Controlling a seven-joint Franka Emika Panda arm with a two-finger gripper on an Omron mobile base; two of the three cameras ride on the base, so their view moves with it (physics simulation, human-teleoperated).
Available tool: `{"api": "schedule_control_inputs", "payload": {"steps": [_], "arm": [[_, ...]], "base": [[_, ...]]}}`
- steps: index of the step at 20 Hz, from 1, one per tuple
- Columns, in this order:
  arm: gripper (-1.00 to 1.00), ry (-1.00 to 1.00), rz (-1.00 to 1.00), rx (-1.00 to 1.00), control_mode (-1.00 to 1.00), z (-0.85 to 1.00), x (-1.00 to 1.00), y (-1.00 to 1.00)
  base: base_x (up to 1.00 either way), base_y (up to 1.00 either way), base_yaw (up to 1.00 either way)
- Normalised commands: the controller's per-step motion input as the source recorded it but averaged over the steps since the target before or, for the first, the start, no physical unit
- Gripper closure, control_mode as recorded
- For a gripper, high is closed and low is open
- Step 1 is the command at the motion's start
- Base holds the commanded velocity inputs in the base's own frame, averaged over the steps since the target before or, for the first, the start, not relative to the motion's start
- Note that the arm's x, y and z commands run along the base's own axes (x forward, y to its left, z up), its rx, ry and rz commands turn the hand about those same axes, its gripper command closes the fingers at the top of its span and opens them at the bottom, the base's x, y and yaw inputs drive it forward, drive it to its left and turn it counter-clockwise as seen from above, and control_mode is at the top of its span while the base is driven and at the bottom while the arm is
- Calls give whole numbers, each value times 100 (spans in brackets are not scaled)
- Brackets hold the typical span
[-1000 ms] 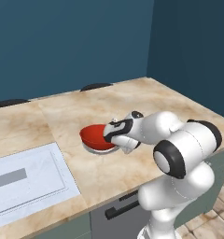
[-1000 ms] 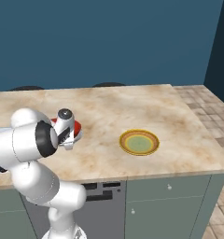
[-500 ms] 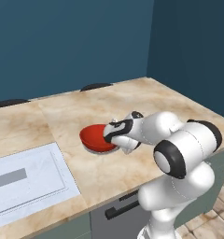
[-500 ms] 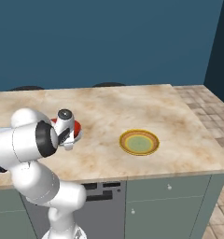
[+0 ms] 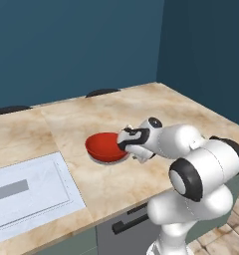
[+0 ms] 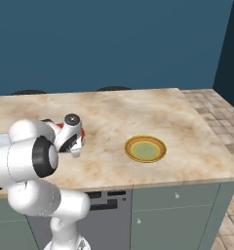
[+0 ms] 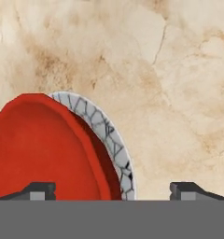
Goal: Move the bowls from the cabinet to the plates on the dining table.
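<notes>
The glossy red bowl [image 5: 105,146] rests on the greyish plate [image 7: 107,133] near the middle of the dining table [image 5: 141,107]. The plate's cracked-pattern rim shows beside the bowl [image 7: 44,149] in the hand view. My gripper [image 5: 126,145] hangs low over the bowl's right rim and is open. Its gap [image 7: 111,189] spans the rim: one fingertip [image 7: 39,189] is over the bowl's inside, the other [image 7: 185,189] is outside, over bare marble. The yellowish plate [image 6: 146,149] lies bare further right on the table. The cabinet is below the tabletop.
A pale grey inset panel [image 5: 27,187] lies in the tabletop at the left. Two dark chair backs [image 5: 102,92] [image 5: 9,109] rise behind the far edge. The table's right edge [image 6: 211,141] drops to a tiled floor.
The fingers have spread wide apart from a near-shut grip on the bowl's rim. The bowl stays on the greyish plate and the arm has hardly moved.
</notes>
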Motion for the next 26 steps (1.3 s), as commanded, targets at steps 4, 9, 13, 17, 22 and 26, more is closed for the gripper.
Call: {"api": "schedule_control_inputs", "payload": {"steps": [4,9,13,17,22,26], "arm": [[-100,0,9,0,-100,45,-44,-34],[-100,-2,19,0,-100,56,-54,-28],[-100,-4,21,-1,-100,57,-55,-37],[-100,-3,23,-9,-100,63,-44,-44],[-100,-8,28,-20,-100,69,-67,-38],[-100,-2,27,-27,-100,58,-55,-26]], "base": [[0,0,0],[0,0,0],[0,0,0],[0,0,0],[0,0,0],[0,0,0]]}}
